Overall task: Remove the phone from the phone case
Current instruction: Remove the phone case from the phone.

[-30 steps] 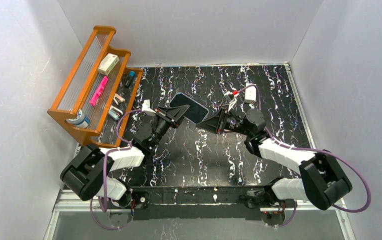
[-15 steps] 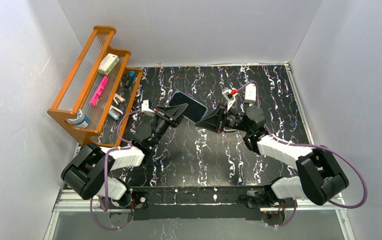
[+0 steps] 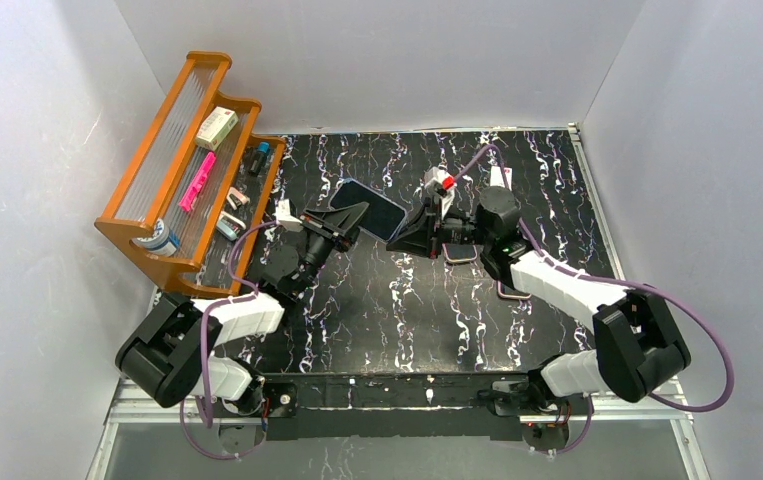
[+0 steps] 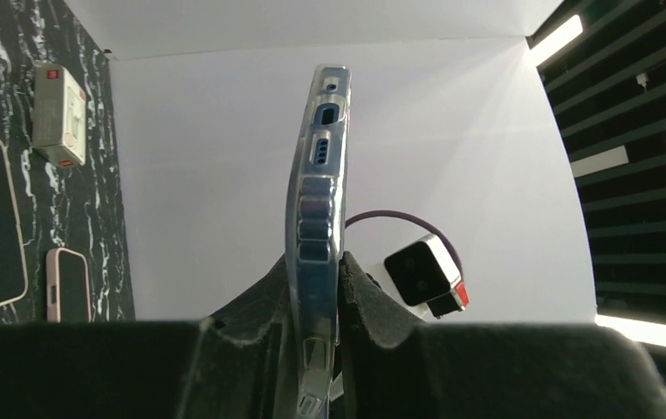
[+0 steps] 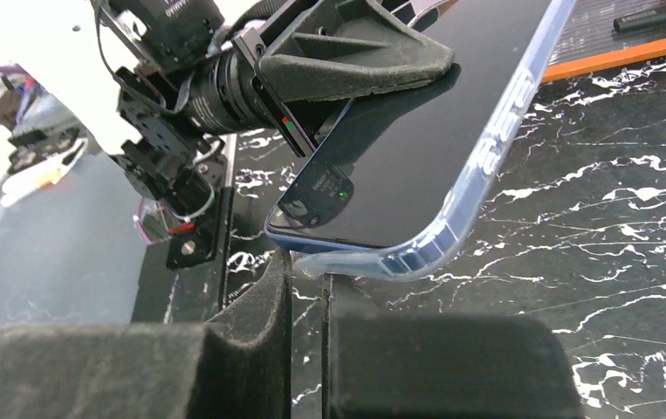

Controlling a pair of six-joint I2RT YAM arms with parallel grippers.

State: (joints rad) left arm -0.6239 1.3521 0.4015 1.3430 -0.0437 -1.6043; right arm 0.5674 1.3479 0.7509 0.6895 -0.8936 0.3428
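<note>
A dark phone (image 3: 367, 208) in a clear phone case (image 5: 486, 157) is held above the table roughly flat, screen up. My left gripper (image 4: 316, 262) is shut on it, one pad on the screen and one on the back; in the left wrist view the case's side (image 4: 316, 201) rises straight up between the pads. My right gripper (image 5: 307, 266) is shut at the near lower corner, its tips pinching the case's thin lip. At that corner the clear lip stands a little off the phone's blue edge (image 5: 312, 240). From above, the right gripper (image 3: 404, 235) meets the phone from the right.
A wooden rack (image 3: 187, 170) with small items stands at the back left. Two other phones (image 3: 462, 250) (image 3: 512, 290) lie on the marble table under the right arm. A small white box (image 4: 58, 113) lies further back. White walls close in both sides.
The right gripper has closed and turned at the phone's corner. The left gripper has hardly moved the phone.
</note>
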